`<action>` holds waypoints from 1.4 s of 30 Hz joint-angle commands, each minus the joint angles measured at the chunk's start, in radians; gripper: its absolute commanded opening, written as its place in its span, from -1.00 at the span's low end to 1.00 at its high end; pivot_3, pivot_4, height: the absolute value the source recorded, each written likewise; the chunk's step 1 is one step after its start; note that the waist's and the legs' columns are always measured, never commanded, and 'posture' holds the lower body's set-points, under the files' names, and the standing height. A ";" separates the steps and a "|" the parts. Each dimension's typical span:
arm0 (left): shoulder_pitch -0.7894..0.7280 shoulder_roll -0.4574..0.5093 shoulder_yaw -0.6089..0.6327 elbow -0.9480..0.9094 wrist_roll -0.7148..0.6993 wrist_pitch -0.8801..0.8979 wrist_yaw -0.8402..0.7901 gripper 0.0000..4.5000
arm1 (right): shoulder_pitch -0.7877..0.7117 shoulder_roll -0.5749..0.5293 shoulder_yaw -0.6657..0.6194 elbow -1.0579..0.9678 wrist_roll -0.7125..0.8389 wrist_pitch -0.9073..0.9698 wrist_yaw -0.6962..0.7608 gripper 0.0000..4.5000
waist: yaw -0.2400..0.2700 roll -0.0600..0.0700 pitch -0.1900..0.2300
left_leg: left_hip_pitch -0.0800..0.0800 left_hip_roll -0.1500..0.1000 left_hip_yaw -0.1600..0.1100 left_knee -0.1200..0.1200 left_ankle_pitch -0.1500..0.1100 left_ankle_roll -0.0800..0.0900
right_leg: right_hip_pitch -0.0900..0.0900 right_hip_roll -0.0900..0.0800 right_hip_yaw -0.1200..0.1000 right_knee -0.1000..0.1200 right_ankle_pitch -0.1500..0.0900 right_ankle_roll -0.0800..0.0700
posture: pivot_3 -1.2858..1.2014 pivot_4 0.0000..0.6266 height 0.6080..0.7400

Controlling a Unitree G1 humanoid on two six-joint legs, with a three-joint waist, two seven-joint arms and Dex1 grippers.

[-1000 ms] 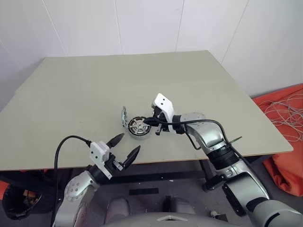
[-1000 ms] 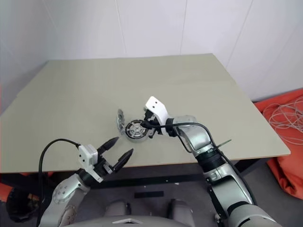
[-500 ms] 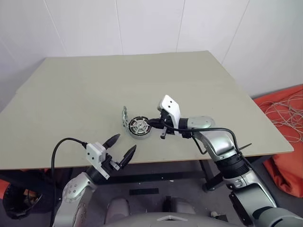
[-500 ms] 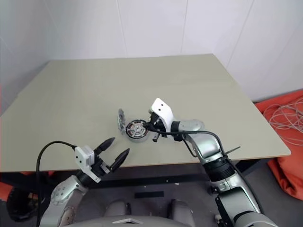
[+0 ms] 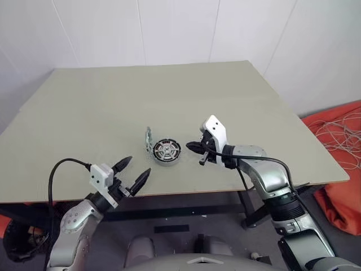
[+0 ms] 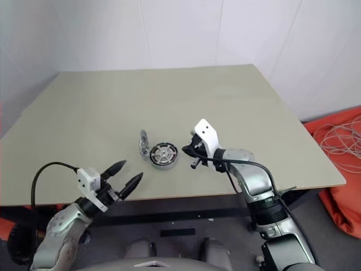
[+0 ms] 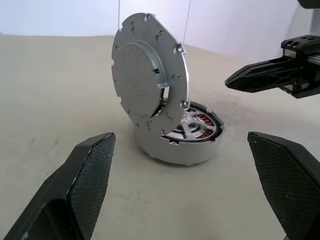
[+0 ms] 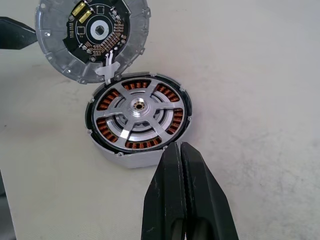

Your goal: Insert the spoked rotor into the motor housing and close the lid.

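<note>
Rotor placement appears complete: the spoked rotor (image 8: 138,118) sits flat inside the motor housing (image 8: 131,159), its silvery spokes meeting at a small hub with coppery-brown windings showing through the gaps. The housing is a shallow round shell of matt grey metal, resting near the middle of the tabletop (image 5: 113,107), a plain pale-green surface. The lid (image 7: 147,87) stands nearly upright, leaning at the housing's rim; a short white lead seems to tie it there, which would explain why it stays propped open rather than lying apart. Its outer face is smooth machined silver with small holes; its inner face carries a dark circuit board within a notched edge. The right pincer (image 8: 181,150), pressed together and holding nothing, hovers just beside the housing. The left pincer (image 5: 133,172) is spread wide and empty, near the tabletop's front edge, with textured black pads (image 7: 95,172) facing the lid's back, presumably to tip it shut.
</note>
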 commanded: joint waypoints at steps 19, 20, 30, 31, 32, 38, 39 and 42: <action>-0.188 0.053 0.152 0.272 0.087 -0.099 0.059 -0.99 | 0.020 -0.003 -0.030 -0.077 0.033 -0.004 -0.046 -1.00 | 0.003 0.000 0.000 | 0.000 0.000 -0.001 0.000 0.000 0.000 | 0.001 0.000 0.000 0.000 0.000 0.000 | 0.03 -1.00 1.00; -0.204 0.052 0.151 0.293 0.092 -0.108 0.061 -0.99 | 0.023 -0.003 -0.030 -0.080 0.033 -0.003 -0.049 -1.00 | 0.003 -0.001 0.000 | 0.000 0.000 -0.001 0.000 0.000 0.000 | 0.001 0.000 0.000 0.000 0.000 0.000 | 0.03 -1.00 1.00; -0.392 0.049 0.100 0.448 0.137 -0.109 0.036 -0.99 | 0.044 0.001 -0.029 -0.104 0.035 0.006 -0.081 -1.00 | 0.006 -0.002 -0.001 | 0.000 0.000 -0.001 0.001 0.000 0.000 | 0.001 0.000 0.000 0.000 0.000 0.000 | 0.03 -1.00 1.00; -0.415 0.043 0.098 0.458 0.132 -0.104 0.033 -0.99 | 0.044 0.003 -0.029 -0.104 0.036 0.006 -0.083 -1.00 | 0.007 -0.002 -0.001 | 0.000 0.000 -0.001 0.001 0.000 0.000 | 0.001 0.000 0.000 0.001 0.000 0.000 | 0.03 -1.00 1.00; -0.435 0.038 0.095 0.467 0.128 -0.100 0.030 -0.99 | 0.044 0.004 -0.027 -0.105 0.036 0.007 -0.086 -1.00 | 0.008 -0.002 -0.001 | 0.000 0.000 -0.001 0.001 0.000 0.000 | 0.001 0.000 0.000 0.001 0.000 0.000 | 0.03 -1.00 1.00; -0.502 0.015 0.069 0.465 0.097 -0.055 -0.017 -0.99 | 0.045 0.012 -0.020 -0.104 0.032 0.006 -0.094 -1.00 | 0.009 -0.002 -0.001 | 0.000 0.000 -0.001 0.001 0.001 -0.001 | 0.001 0.000 0.000 0.001 0.004 -0.006 | 0.03 -1.00 1.00; -0.507 0.013 0.058 0.448 0.090 -0.040 -0.032 -0.99 | 0.043 0.014 -0.019 -0.104 0.032 0.006 -0.095 -1.00 | 0.010 -0.002 -0.001 | 0.000 0.000 -0.001 0.001 0.001 -0.002 | 0.001 0.000 0.000 0.001 0.004 -0.006 | 0.03 -1.00 1.00; -0.509 0.012 0.040 0.408 0.069 0.005 -0.065 -0.99 | 0.041 0.018 -0.018 -0.102 0.032 0.005 -0.099 -1.00 | 0.013 -0.002 -0.001 | -0.001 -0.001 -0.001 0.001 0.001 -0.002 | 0.001 -0.001 0.000 0.001 0.004 -0.007 | 0.03 -1.00 1.00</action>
